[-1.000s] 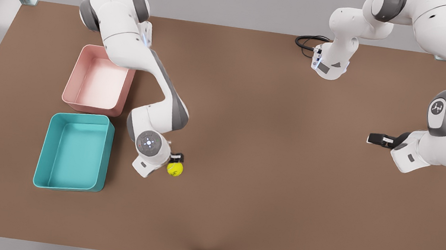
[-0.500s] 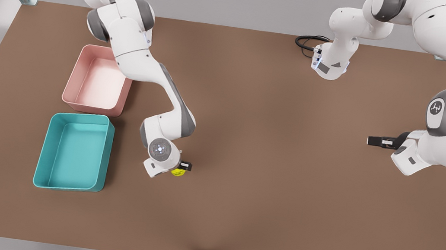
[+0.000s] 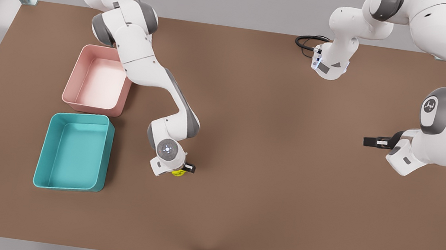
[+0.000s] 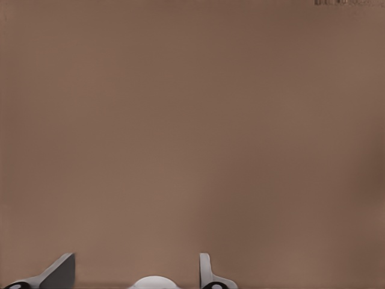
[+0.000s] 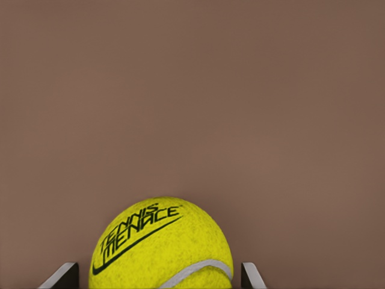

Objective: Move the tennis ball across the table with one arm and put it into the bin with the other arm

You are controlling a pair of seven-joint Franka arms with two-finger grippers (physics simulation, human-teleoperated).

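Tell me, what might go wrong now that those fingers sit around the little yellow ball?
1. The right gripper's fingers flank the tennis ball with gaps on both sides. The ball is round, so it may roll or squirt out as they shut.
2. The pink tray sits close beside the teal bin, so a misjudged drop could land wrong.
The left gripper waits open, far off.

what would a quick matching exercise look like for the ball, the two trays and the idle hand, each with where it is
Things:
1. tennis ball
2. teal bin
3. pink tray
4. left hand

Places:
a. just above the teal one in the front view, an arm crossing its corner
b. between the fingers of the right hand
c. on the front view's right, waiting, fingers apart
d. lower left of the front view, nothing in it

Pairs: 1-b, 2-d, 3-a, 4-c
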